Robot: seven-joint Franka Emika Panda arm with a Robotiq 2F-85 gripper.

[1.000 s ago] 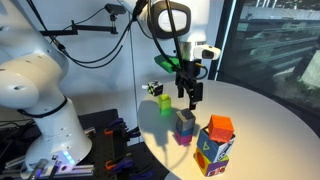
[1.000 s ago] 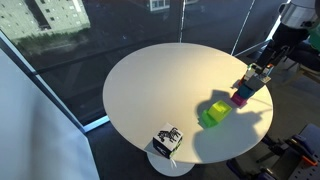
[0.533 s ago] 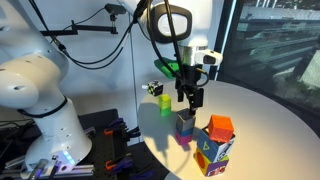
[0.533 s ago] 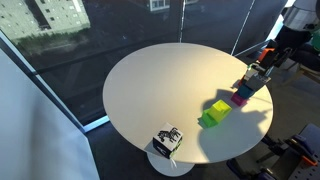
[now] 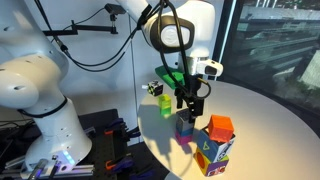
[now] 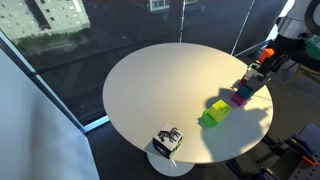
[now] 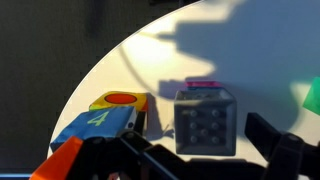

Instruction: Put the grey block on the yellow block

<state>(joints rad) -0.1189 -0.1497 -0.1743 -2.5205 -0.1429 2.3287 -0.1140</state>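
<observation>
End effector (image 5: pixel 189 108) lower, nearer grey block (image 5: pixel 185 123)

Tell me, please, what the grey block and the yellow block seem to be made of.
Grey block: probably moulded plastic, possibly foam. It has a dull matte grey finish, and the wrist view shows a regular grid of round dimples pressed into its face.
Yellow block: plastic or painted wood, I cannot tell which. Its yellow-green colour is even and bright with no glare, and it is too small for surface detail.

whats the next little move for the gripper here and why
Probably lower straight down. The open gripper hovers just above the grey block, which sits on a blue block; in the wrist view the grey block lies centred between the jaws, so no sideways correction seems needed before closing. The yellow block stands apart.
</observation>
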